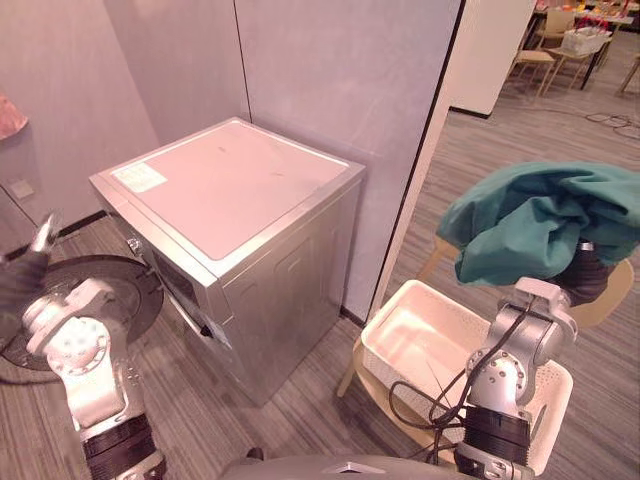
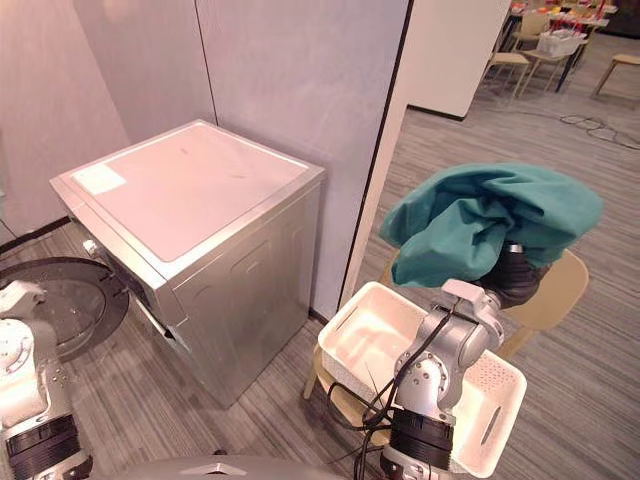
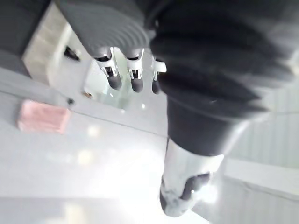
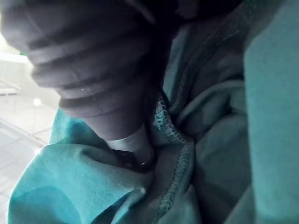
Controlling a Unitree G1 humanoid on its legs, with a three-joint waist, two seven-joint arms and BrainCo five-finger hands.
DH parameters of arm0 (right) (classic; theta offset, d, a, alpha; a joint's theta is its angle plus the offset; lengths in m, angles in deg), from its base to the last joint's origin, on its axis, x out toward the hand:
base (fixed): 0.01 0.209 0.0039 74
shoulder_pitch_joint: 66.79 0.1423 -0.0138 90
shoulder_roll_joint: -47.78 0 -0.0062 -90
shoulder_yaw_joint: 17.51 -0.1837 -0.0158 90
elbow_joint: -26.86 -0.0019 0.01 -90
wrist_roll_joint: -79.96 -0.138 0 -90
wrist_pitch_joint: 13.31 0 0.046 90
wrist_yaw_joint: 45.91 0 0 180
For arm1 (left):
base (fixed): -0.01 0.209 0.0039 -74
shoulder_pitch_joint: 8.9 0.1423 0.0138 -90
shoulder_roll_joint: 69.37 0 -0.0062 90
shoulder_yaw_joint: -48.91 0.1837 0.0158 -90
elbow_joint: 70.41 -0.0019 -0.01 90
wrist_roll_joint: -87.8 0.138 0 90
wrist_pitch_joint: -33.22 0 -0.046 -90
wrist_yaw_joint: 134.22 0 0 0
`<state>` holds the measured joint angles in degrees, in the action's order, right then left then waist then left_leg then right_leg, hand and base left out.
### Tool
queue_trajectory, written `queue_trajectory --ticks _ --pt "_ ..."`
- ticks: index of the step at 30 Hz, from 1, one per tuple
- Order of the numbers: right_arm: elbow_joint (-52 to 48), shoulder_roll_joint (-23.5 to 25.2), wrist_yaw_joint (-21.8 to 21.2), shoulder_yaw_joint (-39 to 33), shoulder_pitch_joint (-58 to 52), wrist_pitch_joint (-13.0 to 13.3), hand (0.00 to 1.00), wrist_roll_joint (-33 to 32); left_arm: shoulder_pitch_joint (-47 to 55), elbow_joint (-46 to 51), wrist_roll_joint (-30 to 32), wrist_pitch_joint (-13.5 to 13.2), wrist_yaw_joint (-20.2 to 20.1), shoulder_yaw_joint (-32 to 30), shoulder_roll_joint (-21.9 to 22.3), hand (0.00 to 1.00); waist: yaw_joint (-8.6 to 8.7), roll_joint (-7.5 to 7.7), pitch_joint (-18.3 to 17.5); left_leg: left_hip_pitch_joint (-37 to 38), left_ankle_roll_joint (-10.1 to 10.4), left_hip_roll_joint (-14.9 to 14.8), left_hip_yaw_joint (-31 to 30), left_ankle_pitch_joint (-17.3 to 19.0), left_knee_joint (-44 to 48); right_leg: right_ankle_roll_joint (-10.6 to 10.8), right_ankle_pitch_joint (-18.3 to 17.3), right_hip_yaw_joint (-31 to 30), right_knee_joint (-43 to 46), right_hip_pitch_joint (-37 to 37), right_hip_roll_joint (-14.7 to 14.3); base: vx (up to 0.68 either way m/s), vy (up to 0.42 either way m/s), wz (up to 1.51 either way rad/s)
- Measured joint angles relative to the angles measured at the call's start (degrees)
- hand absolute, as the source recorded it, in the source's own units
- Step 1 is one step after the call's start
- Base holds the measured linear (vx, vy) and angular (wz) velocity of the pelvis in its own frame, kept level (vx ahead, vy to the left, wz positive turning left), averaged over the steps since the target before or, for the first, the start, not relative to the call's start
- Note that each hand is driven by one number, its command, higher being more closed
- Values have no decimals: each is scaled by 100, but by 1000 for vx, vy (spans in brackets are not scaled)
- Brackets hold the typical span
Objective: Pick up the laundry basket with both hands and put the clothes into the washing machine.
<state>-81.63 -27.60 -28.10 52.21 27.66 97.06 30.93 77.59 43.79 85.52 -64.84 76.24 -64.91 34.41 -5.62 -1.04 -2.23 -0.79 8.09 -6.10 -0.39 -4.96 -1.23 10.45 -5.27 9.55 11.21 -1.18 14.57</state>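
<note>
A teal garment (image 1: 540,220) hangs bunched in the air above the white laundry basket (image 1: 420,340), draped over my right hand (image 2: 515,275). In the right wrist view the thumb (image 4: 133,151) presses into the teal folds, and the cloth covers the other fingers. The basket sits on a wooden chair (image 1: 612,292) at the right and looks empty. The silver washing machine (image 1: 230,190) stands at the left, its round dark door (image 1: 120,290) swung open near the floor. My left hand (image 1: 22,280) is raised at the far left beside that door, its fingers (image 3: 135,79) straight and holding nothing.
Grey wall panels (image 1: 340,80) rise behind the machine, with a black-edged corner between machine and basket. Past it, wooden flooring runs to chairs and a table (image 1: 570,45) in the far room. A pink object (image 1: 8,115) shows at the left edge.
</note>
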Motion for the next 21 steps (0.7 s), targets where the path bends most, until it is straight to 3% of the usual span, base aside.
queue_trajectory --ticks 2,4,5,6,8,11,17,21 --pt "-291 0 -113 6 -39 -66 100 5 -101 396 382 -144 -120 782 -18 0 46 -24 -15 23 -11 3 81 -4 -2 -10 93 -111 -114 4 -20 -37 25 -20" --pt "-319 -4 -168 47 -44 -60 100 69 -270 442 379 -232 -226 1318 -32 0 114 -24 -16 101 -14 2 131 -4 -18 -1 151 -163 -180 47 -30 -33 21 -23" --pt "-319 -3 -235 112 -99 -62 100 165 -480 401 375 -239 -384 2011 -121 0 150 -20 -14 202 -17 2 195 -4 -47 -5 178 -258 -228 107 -45 -33 16 -26" --pt "-319 -2 -249 168 -127 -62 100 185 -559 372 376 -248 -463 2313 -166 0 172 -20 -25 227 -21 2 213 -7 -67 -9 189 -276 -242 110 -45 -33 10 -21" --pt "-319 40 -275 375 -174 -93 100 201 -992 -20 330 -327 -933 3401 -245 0 302 -39 -45 287 -14 1 261 -19 -151 -27 222 -343 -279 99 -63 -49 8 -16" --pt "-321 103 -282 687 -208 -168 100 201 -1455 -982 -51 -330 -1506 4437 -211 0 411 -57 -56 379 -15 -14 389 -18 -208 -16 266 -490 -338 84 -93 -37 4 -23" --pt "-425 127 -293 1389 -391 -229 100 160 -2214 -3281 -881 112 -2326 5876 199 0 560 -121 -98 400 -7 -14 521 -24 -208 -19 338 -660 -385 4 -111 -17 2 -14" --pt "-527 138 -353 1656 -521 -319 100 94 -2480 -3786 -861 268 -2462 6063 414 0 612 -97 -82 509 -22 -12 684 -5 -208 68 401 -836 -386 -14 -122 9 1 -23"
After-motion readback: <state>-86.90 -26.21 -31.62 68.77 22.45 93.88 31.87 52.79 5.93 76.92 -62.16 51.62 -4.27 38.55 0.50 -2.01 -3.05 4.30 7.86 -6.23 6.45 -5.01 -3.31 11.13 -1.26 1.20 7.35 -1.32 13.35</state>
